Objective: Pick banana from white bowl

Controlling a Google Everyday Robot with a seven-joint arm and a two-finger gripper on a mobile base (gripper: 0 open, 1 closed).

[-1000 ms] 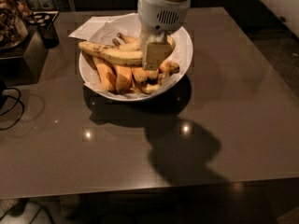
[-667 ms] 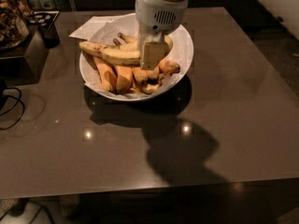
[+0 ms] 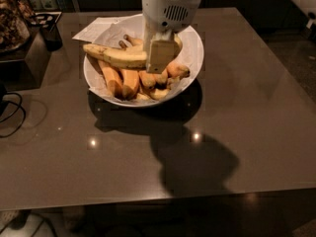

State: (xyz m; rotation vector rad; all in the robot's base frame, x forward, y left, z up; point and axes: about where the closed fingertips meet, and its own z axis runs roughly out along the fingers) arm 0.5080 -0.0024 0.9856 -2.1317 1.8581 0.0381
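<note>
The white bowl [image 3: 195,43] stands at the back middle of the dark table, lined with white paper. The banana [image 3: 118,57], large and yellow, lies across the top of the fruit pile, pointing left. Its right end runs behind my gripper [image 3: 160,56]. My gripper hangs from the white wrist [image 3: 170,6], reaches down into the bowl and is right at the banana's right part. Smaller orange-toned bananas [image 3: 123,80] lie under and in front of the banana.
A sheet of white paper [image 3: 96,28] sticks out from under the bowl at the back left. A dark box [image 3: 37,58] and clutter stand at the left edge, with a black cable [image 3: 12,112] below. The table's front edge [image 3: 148,196] is near.
My gripper has shifted slightly left over the bowl. The banana and the bowl stay where they were.
</note>
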